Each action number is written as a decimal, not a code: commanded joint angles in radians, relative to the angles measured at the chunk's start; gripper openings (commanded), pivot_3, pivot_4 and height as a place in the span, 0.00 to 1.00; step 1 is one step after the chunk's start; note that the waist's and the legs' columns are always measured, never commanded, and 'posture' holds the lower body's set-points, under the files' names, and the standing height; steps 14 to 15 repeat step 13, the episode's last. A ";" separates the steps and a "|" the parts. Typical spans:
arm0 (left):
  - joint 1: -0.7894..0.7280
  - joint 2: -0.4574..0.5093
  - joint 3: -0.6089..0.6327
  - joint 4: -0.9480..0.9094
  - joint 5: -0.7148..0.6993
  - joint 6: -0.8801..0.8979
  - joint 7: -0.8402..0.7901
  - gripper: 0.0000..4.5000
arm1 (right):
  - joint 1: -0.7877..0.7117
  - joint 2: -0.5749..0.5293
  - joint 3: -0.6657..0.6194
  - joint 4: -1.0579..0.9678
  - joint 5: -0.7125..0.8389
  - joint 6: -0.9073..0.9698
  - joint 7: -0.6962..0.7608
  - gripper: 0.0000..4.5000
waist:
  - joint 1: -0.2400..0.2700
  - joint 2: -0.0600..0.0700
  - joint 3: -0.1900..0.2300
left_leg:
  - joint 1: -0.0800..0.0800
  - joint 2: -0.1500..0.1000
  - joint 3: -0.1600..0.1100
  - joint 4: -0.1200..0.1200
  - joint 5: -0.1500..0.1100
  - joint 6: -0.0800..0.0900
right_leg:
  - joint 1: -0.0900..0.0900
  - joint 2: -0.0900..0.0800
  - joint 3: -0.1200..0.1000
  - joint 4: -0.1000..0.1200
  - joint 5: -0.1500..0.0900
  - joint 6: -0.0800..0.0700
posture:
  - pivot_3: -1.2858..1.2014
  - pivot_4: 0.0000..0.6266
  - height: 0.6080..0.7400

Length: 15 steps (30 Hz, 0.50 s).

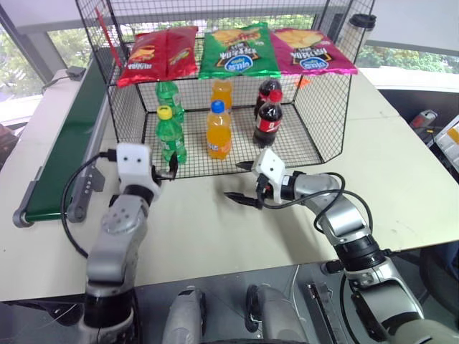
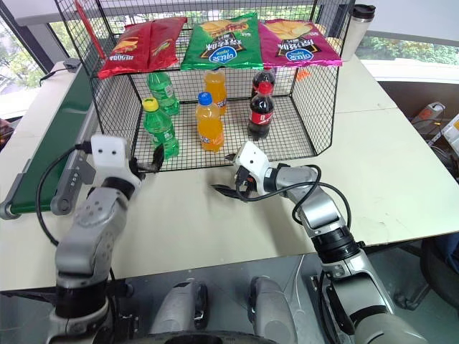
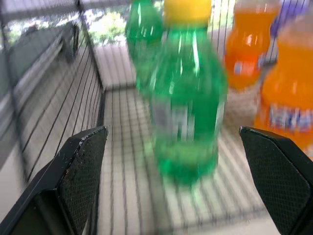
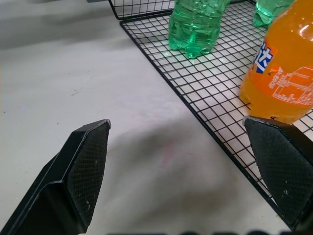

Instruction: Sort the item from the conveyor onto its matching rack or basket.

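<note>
The item, a green bottle with a yellow cap (image 1: 170,136), stands upright on the mesh floor at the front left of the black wire basket (image 1: 324,107). My left gripper (image 1: 165,174) hangs open just outside the basket's open front. It faces the bottle (image 3: 188,107), and its fingers (image 3: 80,171) do not touch it. At the basket's front edge, near the middle, my right gripper (image 1: 240,181) is open over the table with nothing between its fingers (image 4: 85,166). The dark green conveyor (image 1: 64,143) runs along the table's left side.
Inside the basket stand another green bottle (image 1: 168,93), two orange bottles (image 1: 219,130) and two cola bottles (image 1: 267,118). Chip bags (image 1: 237,50) lie on the basket's upper shelf. A travel mug (image 1: 362,23) stands behind it on the right. The table (image 1: 201,229) is pale.
</note>
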 commanded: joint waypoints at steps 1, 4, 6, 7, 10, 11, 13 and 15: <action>0.066 0.025 -0.007 -0.090 0.005 0.009 -0.029 0.99 | -0.008 0.003 -0.007 -0.029 0.012 -0.015 0.002 1.00 | 0.003 0.000 0.000 | 0.000 0.000 0.000 0.000 0.000 0.000 | 0.000 0.000 0.000 0.000 0.000 0.000 | 0.52 0.24 1.00; 0.136 0.037 -0.007 -0.123 0.001 0.026 -0.050 0.99 | -0.004 0.000 -0.008 -0.030 0.013 -0.017 0.007 1.00 | 0.002 0.000 0.000 | 0.000 0.000 0.000 0.000 0.000 0.000 | 0.000 0.000 0.000 0.000 0.000 0.000 | 0.52 0.24 1.00; 0.169 0.038 -0.005 -0.133 0.000 0.024 -0.060 0.99 | -0.006 0.001 -0.008 -0.023 0.012 -0.020 0.007 1.00 | 0.001 0.000 0.000 | 0.000 0.000 0.000 0.000 0.000 0.000 | 0.000 0.000 0.000 0.000 0.000 0.000 | 0.52 0.24 1.00; 0.182 0.037 -0.003 -0.137 -0.003 0.025 -0.063 0.99 | -0.007 0.001 -0.008 -0.021 0.011 -0.021 0.008 1.00 | 0.001 0.000 0.000 | 0.000 0.000 0.000 0.000 0.000 0.000 | 0.000 0.000 0.000 0.000 0.000 0.000 | 0.52 0.24 1.00; 0.210 0.027 -0.005 -0.134 -0.007 0.011 -0.072 0.99 | -0.005 0.002 -0.009 -0.020 0.013 -0.023 0.009 1.00 | 0.002 0.000 0.000 | 0.000 0.000 0.000 0.000 0.000 0.000 | 0.000 0.000 0.000 0.000 0.000 0.000 | 0.52 0.24 1.00; 0.214 0.022 -0.004 -0.130 -0.008 0.010 -0.072 0.99 | -0.004 0.003 -0.009 -0.022 0.014 -0.022 0.010 1.00 | 0.002 0.000 0.000 | 0.000 0.000 0.000 0.000 0.000 0.000 | 0.000 0.000 0.000 0.000 0.000 0.000 | 0.52 0.24 1.00; 0.216 0.011 -0.004 -0.119 -0.012 -0.001 -0.076 0.99 | 0.000 0.002 -0.008 -0.029 0.016 -0.020 0.011 1.00 | 0.002 0.000 0.000 | 0.000 0.000 0.000 0.000 0.000 0.000 | 0.000 0.000 0.000 0.000 0.000 0.000 | 0.52 0.24 1.00; 0.216 0.011 -0.004 -0.119 -0.012 -0.001 -0.076 0.99 | 0.000 0.002 -0.008 -0.029 0.016 -0.020 0.011 1.00 | 0.002 0.000 0.000 | 0.000 0.000 0.000 0.000 0.000 0.000 | 0.000 0.000 0.000 0.000 0.000 0.000 | 0.52 0.24 1.00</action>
